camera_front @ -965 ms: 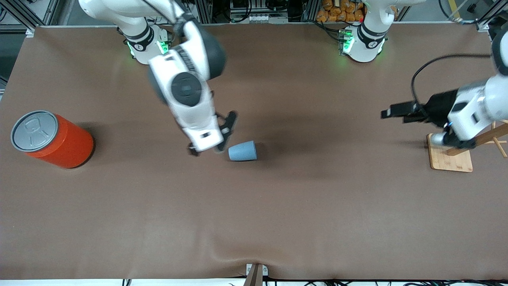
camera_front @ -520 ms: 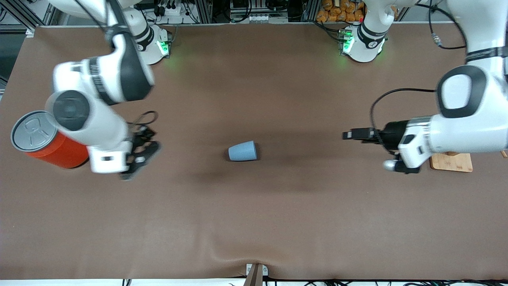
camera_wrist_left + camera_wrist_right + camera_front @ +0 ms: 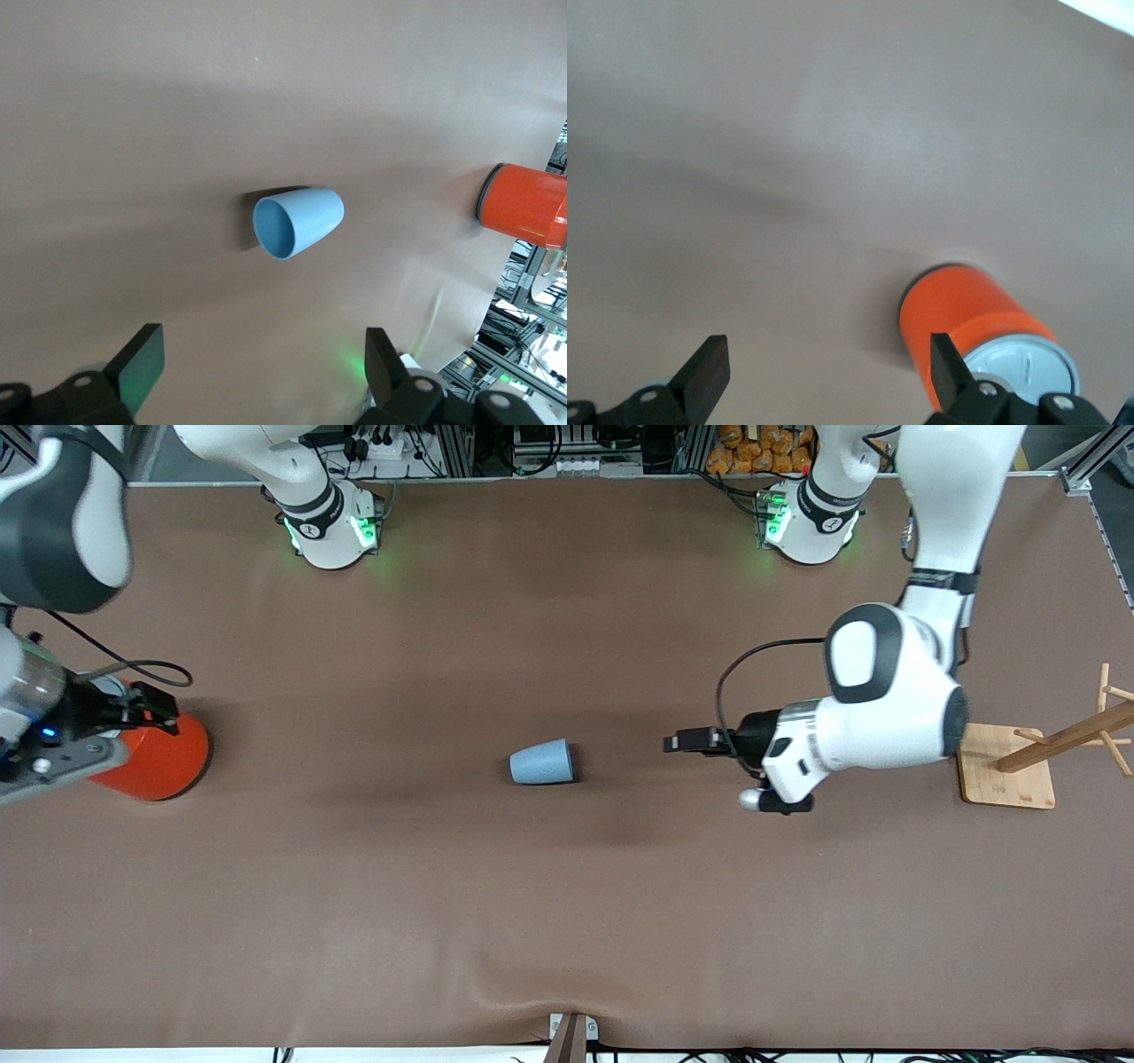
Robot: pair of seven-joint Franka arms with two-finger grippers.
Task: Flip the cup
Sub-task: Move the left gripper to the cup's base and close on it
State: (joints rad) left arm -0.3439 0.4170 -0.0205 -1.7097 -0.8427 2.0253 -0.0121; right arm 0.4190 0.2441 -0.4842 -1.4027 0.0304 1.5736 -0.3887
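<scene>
Cup (image 3: 541, 763) lies on its side mid-table, mouth toward the left gripper (image 3: 257, 372), which hangs with fingers wide, well apart from it. Best approach: straddle the wall squarely, then tip upright (right gripper (image 3: 824, 372), also wide, waits over the orange can (image 3: 155, 762)).

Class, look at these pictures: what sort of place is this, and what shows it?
Most likely a robotics lab: two Franka arms bolted along a brown-covered table, aluminium framing and cabling at its edge, and test props laid out, a blue cup and an orange can.
</scene>
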